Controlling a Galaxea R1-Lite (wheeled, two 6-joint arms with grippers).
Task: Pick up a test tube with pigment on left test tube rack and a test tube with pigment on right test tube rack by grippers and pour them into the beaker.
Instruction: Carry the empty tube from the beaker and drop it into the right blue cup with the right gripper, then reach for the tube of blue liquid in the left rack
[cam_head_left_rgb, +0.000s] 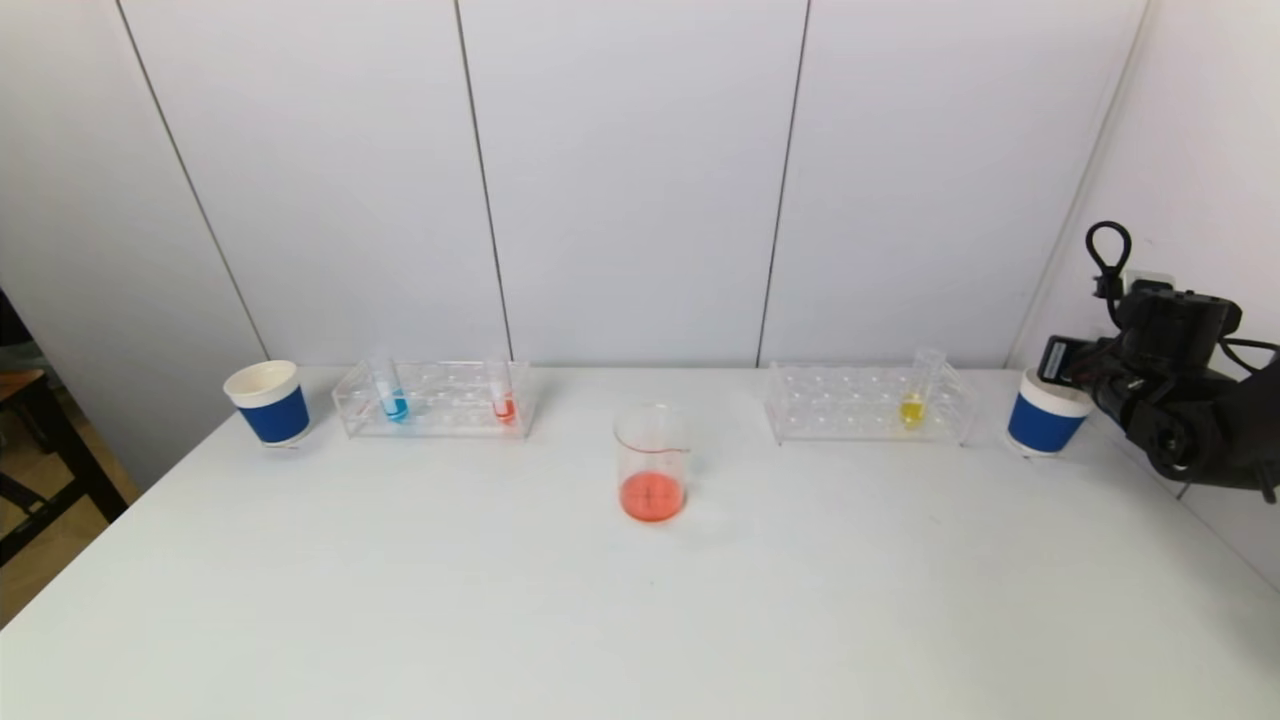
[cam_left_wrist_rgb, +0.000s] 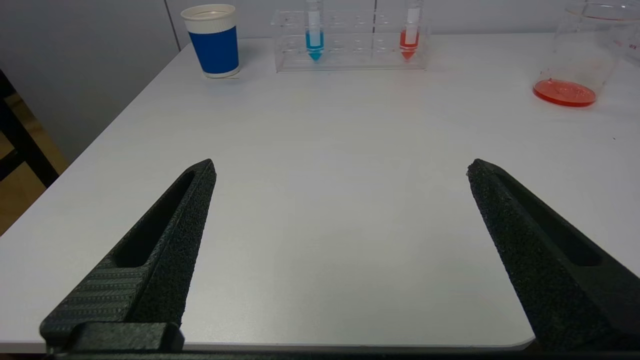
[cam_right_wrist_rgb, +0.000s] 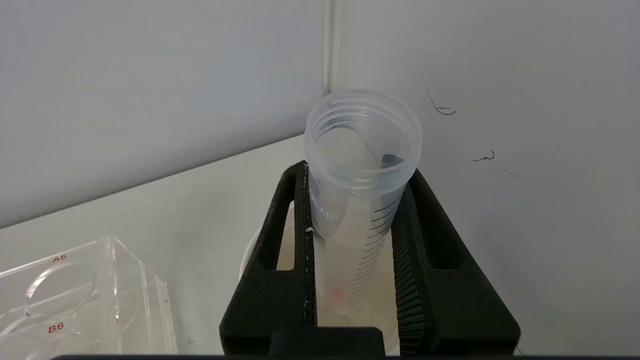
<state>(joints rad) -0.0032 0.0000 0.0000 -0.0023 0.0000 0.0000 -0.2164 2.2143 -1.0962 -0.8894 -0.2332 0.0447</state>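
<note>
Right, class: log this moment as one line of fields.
left gripper: open, empty, above table | right gripper: shut on emptied test tube over right cup | beaker: red liquid

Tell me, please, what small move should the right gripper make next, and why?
Probably lower a little and release. The right gripper is shut on a test tube that looks empty, with the right paper cup beneath it, and the beaker already holds red liquid.
</note>
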